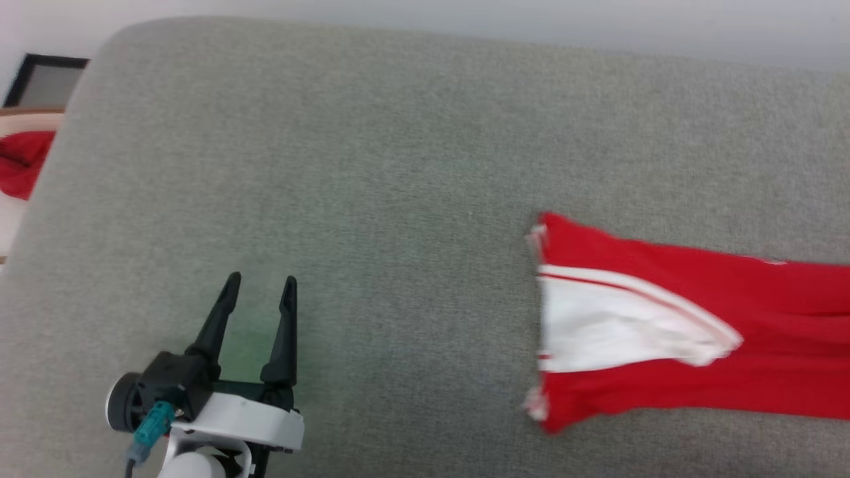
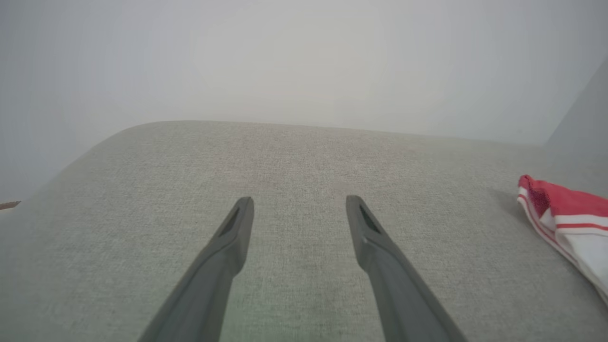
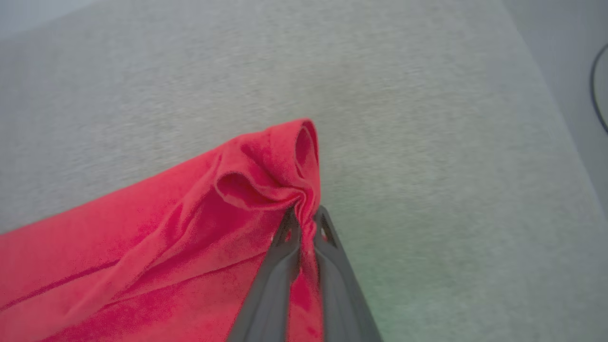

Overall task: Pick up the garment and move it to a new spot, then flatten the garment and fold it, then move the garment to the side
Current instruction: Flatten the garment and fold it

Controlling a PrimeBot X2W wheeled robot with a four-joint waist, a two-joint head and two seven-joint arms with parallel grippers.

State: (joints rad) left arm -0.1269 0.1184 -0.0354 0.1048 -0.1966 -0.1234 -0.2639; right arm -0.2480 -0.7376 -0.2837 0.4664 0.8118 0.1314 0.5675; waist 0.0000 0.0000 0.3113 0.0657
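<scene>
Here the right gripper point(image 3: 304, 222), jaws closed, pinches the garment point(image 3: 142, 266).

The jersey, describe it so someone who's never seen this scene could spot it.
On the broad grey cushion, the garment lies stretched along the right side, one end pinched in the right gripper. Unlike the plain red cloth beyond the cushion's left edge, it has a white panel edged with red-and-white stripes.

A red cloth point(image 1: 23, 162) lies beside the grey cushion point(image 1: 372, 166).
</scene>
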